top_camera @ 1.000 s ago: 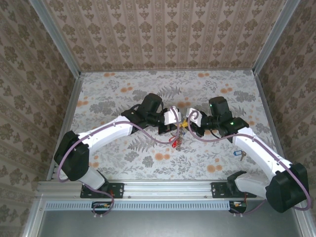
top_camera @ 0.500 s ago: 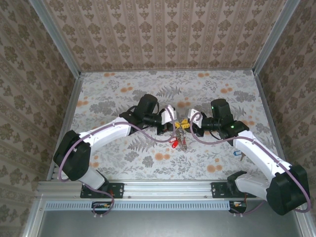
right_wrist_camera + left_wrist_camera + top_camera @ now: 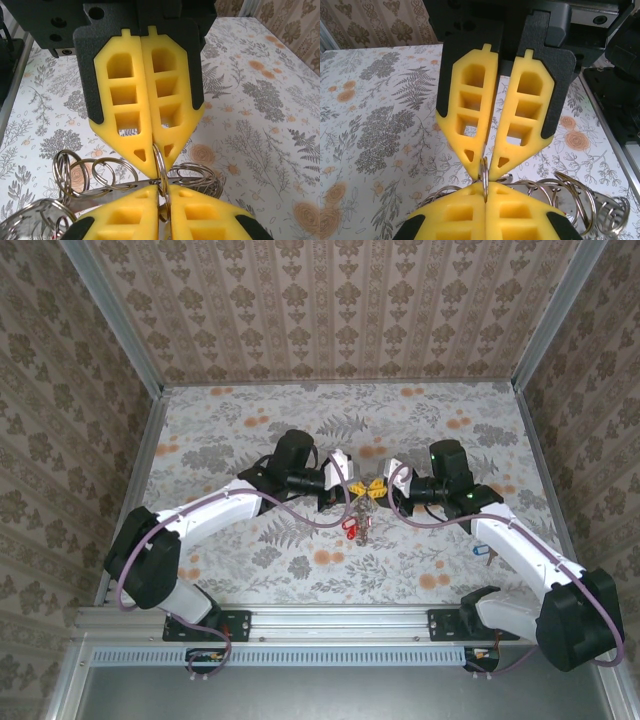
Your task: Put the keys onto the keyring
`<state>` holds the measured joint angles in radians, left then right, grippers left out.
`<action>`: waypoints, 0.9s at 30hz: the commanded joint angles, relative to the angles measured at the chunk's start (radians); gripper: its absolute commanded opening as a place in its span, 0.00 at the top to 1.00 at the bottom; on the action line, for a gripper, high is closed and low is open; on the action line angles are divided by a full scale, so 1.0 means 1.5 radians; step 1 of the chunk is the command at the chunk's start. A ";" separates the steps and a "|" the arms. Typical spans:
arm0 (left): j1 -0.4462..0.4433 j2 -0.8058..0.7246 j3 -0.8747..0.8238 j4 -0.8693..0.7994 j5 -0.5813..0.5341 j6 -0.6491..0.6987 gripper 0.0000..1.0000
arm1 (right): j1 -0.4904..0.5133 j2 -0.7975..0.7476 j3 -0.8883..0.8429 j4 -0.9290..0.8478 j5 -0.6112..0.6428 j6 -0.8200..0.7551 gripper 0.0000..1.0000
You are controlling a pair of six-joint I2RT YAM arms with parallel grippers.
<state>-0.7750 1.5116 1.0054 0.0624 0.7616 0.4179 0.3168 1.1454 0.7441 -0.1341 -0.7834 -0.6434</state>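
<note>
The keyring (image 3: pixel 358 526) hangs as a bunch of silver rings and keys with a red tag (image 3: pixel 349 527) under my two grippers, which meet tip to tip. My left gripper (image 3: pixel 363 488) (image 3: pixel 485 189) is shut on a small split ring (image 3: pixel 484 172) of that bunch. From the other side, my right gripper (image 3: pixel 377 489) (image 3: pixel 161 192) pinches the same ring (image 3: pixel 161 170) edge-on, its jaws a sliver apart around the wire. More split rings (image 3: pixel 107 172) fan out behind the tips. A key with a blue tag (image 3: pixel 482 552) lies on the table beside my right forearm.
The floral table (image 3: pixel 250 430) is walled by patterned panels at the back and sides. A metal rail (image 3: pixel 330 620) runs along the near edge by the arm bases. Both forearms angle inward toward the table's centre.
Both wrists have drawn back slightly and levelled out while their tips stay together. The hanging bunch has barely moved. The right jaws have eased a hair apart around the ring.
</note>
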 commanded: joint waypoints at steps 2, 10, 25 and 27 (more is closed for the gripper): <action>0.001 -0.032 -0.002 0.055 0.037 -0.013 1.00 | -0.005 0.005 -0.009 0.020 -0.026 0.016 0.87; -0.003 -0.024 0.011 0.009 0.000 0.016 0.95 | -0.005 -0.003 0.010 0.018 -0.027 0.034 1.00; -0.032 0.015 0.087 -0.155 -0.106 0.107 0.89 | 0.032 -0.013 0.089 -0.148 0.075 -0.043 1.00; -0.034 0.019 0.092 -0.159 -0.106 0.110 0.98 | 0.042 -0.013 0.099 -0.168 0.092 -0.052 1.00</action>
<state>-0.8188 1.5162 1.1065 -0.1356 0.6292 0.5442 0.3592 1.1454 0.8433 -0.3271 -0.6716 -0.6827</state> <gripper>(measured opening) 0.041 0.060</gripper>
